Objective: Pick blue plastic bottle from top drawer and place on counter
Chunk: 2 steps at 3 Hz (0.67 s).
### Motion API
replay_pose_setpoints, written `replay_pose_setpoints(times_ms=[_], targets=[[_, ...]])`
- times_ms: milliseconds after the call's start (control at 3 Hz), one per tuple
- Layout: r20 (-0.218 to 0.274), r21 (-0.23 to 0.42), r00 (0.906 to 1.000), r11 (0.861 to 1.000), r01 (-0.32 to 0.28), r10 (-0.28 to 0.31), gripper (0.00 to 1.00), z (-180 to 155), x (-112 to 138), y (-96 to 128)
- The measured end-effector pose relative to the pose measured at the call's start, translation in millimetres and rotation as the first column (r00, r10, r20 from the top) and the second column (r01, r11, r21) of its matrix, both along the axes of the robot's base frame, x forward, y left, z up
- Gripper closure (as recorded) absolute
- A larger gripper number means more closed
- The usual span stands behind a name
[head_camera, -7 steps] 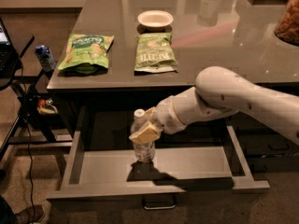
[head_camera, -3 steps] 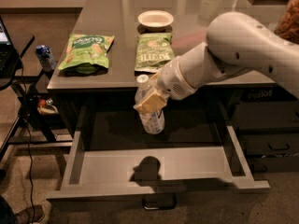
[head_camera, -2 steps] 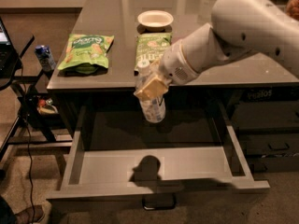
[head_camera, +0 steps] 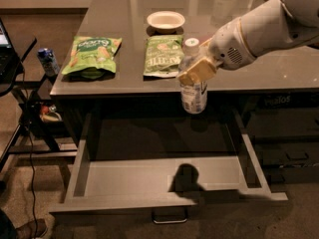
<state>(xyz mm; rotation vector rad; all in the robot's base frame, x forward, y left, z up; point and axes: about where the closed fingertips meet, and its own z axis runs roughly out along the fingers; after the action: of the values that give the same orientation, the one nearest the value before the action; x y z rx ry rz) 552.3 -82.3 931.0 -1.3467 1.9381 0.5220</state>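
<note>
My gripper [head_camera: 195, 72] is shut on the blue plastic bottle [head_camera: 193, 94], a small clear bottle with a white cap and a pale label. I hold it upright in the air at the front edge of the counter [head_camera: 279, 63], above the back of the open top drawer [head_camera: 159, 176]. The bottle's base hangs below the counter edge and its cap is above it. The drawer floor is bare, with the bottle's shadow on it. The drawer's metal loop handle [head_camera: 169, 217] shows at the front.
Two green snack bags [head_camera: 92, 55] [head_camera: 162, 55] lie on the counter's front left, with a white bowl [head_camera: 166, 20] behind them. A short blue can [head_camera: 48, 61] stands on a side stand at the left. Closed drawers [head_camera: 289, 133] are at the right.
My gripper has lifted the bottle from the drawer floor up and to the right, to the level of the counter's front edge. The drawer now holds nothing.
</note>
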Motion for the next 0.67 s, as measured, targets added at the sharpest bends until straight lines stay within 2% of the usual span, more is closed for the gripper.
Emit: replay_pose_setpoints(times_ms=[333,667], targets=[[0.000,0.000,1.0000,1.000,0.000,0.000,1.00,0.0,0.0,0.0],[0.012,0.021,0.9998,1.000,0.017,-0.017,1.00,21.3,7.8,-0.5]])
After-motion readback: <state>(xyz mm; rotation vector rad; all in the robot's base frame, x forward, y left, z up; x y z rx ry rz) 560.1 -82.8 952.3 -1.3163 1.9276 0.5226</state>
